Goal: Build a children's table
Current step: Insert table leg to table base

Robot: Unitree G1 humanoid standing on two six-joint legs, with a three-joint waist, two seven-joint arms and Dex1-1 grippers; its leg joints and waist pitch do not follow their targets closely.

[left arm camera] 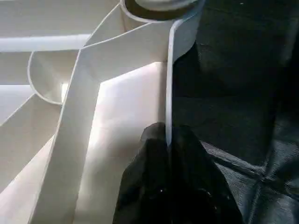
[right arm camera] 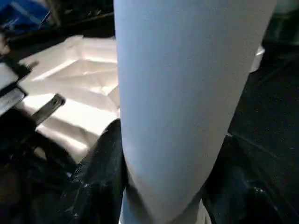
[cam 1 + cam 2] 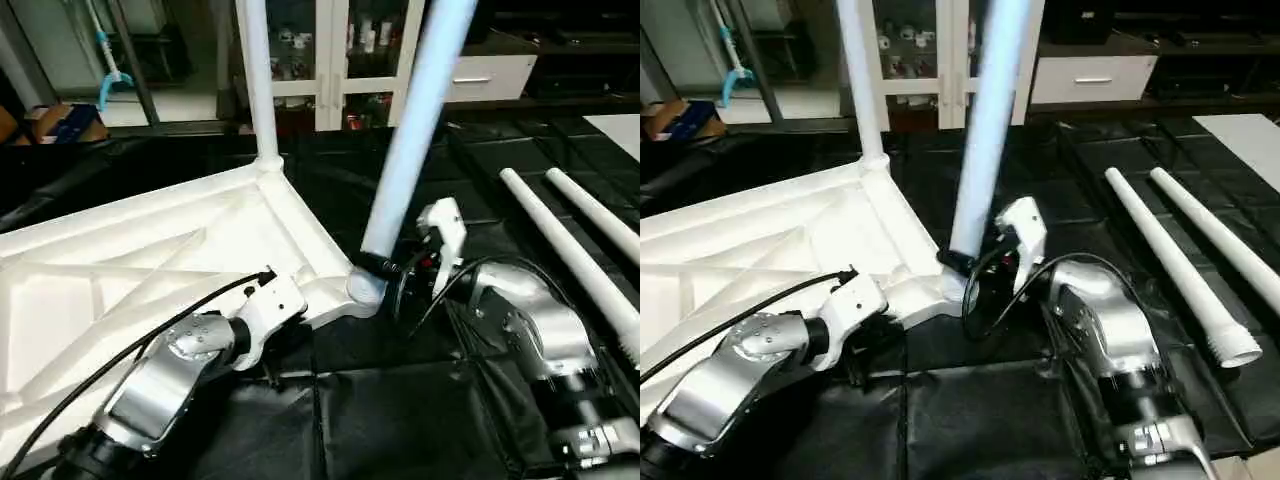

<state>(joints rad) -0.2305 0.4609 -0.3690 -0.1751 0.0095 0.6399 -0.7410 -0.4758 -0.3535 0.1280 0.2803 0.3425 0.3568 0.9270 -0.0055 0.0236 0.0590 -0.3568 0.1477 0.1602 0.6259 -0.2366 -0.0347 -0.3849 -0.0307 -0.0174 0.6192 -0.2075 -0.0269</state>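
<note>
— Left eye view first: where's the table top [image 3: 130, 270]?

— Upside down on the black floor mat [image 3: 400, 400], ribs facing up. Take its near corner socket [image 3: 366, 289] as the mark. A white leg [image 3: 415, 125] stands in that socket, leaning a little away from the top, and the right gripper [image 3: 385, 272] has its black fingers round the leg's base, just above the socket.

— Clamped on it?

— Yes, a finger on each side of the leg; the right wrist view shows the dark fingers [image 2: 100, 177] hugging the pale shaft.

— And the left gripper [image 1: 168, 140]?

— On the top's edge wall, a short way along from that socket. Its two fingers pinch the thin white wall between them (the left wrist view looks straight down that wall to the socket).

— Any other legs?

— One more, upright leg [image 3: 258, 80] in the far corner socket, beyond the mark. Two loose legs [image 3: 1175, 265] lie side by side on the mat, well apart from the socket on the right arm's side.

— Behind it all?

— A white glass-door cabinet [image 3: 330, 60] and a white drawer unit [image 3: 490, 75], past the far corner.
</note>
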